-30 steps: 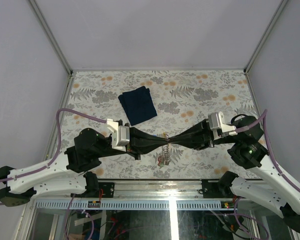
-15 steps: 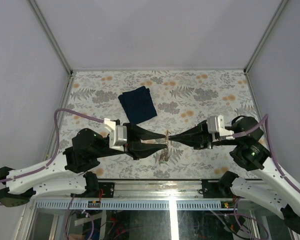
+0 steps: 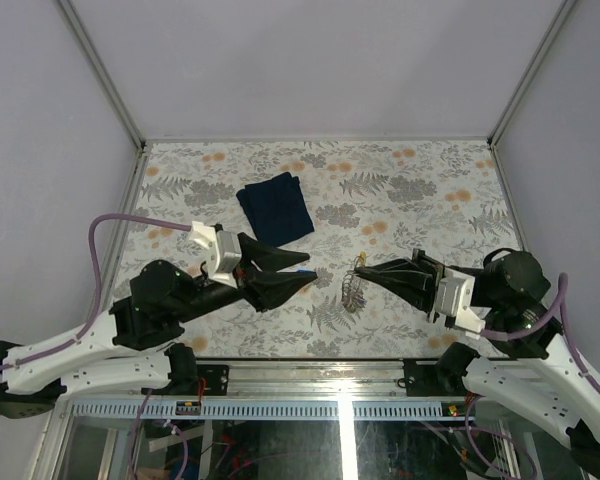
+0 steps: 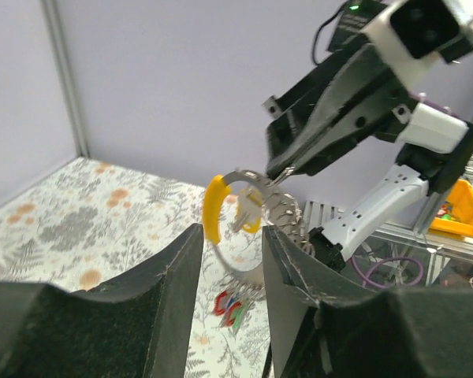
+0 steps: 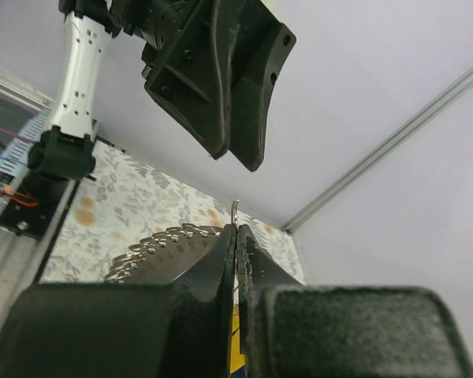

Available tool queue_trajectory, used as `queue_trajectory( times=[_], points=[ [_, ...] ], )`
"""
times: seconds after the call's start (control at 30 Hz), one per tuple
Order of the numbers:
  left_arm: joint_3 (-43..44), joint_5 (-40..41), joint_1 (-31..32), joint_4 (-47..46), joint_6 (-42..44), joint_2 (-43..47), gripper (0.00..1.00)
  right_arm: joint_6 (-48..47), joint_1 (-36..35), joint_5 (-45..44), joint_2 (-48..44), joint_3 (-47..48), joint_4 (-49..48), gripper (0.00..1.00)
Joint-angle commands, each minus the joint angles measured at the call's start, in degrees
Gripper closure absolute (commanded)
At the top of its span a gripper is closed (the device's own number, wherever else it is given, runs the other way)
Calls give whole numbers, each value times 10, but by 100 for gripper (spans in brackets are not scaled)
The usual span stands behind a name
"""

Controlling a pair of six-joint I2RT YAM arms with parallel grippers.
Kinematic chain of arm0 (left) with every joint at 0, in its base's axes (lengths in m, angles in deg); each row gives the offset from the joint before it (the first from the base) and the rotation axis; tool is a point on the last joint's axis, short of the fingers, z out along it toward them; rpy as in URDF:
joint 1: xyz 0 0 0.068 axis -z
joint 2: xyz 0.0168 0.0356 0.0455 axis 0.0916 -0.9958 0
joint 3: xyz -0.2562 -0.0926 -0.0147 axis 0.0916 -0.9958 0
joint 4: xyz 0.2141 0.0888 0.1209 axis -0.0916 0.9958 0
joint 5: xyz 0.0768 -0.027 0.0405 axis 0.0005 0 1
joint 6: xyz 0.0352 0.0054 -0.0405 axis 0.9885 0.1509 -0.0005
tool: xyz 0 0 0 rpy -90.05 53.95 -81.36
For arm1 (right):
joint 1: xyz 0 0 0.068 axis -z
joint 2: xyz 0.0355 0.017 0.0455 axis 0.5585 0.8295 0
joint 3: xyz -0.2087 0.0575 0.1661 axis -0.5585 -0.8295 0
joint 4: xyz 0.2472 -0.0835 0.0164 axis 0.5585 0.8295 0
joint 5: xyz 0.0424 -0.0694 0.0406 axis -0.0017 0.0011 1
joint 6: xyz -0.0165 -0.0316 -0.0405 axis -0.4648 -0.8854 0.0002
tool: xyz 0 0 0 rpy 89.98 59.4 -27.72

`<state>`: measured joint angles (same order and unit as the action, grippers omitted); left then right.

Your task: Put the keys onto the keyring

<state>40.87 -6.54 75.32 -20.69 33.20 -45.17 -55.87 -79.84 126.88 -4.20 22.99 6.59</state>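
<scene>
My right gripper is shut on the thin wire keyring and holds it above the table. Several keys hang from the ring. In the left wrist view the ring carries a yellow tag, a fan of silver keys and red, blue and green tags. My left gripper is open and empty, a short way left of the ring. In the right wrist view my gripper pinches the wire, with the key fan at its left.
A dark navy folded cloth lies on the floral table behind the left gripper. Grey walls with metal frame posts close in the back and sides. The table's near edge rail runs just below both grippers.
The two grippers, which met at the ring a second ago, have drawn apart. The left opened, let go and pulled back left. The right moved right with ring and keys.
</scene>
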Motion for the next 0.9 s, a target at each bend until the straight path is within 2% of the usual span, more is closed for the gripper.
queue_trajectory(
  times=[0.0, 0.17, 0.37, 0.53, 0.87],
  points=[
    [-7, 89, -1, 34, -33, -3, 62, -116, -4, -5, -18, -20, -27, 100],
    [7, 172, -5, 87, -66, -38, 61, -162, -4, -28, -17, -16, 31, 100],
    [22, 241, -39, 178, -136, -102, 60, -86, -4, -122, -21, -5, 117, 100],
    [3, 254, -64, 200, -197, -148, 59, 31, -4, -179, -12, 11, 177, 100],
    [8, 228, -101, 232, -231, -310, 59, 154, -4, -292, 16, 49, 306, 100]
  ],
)
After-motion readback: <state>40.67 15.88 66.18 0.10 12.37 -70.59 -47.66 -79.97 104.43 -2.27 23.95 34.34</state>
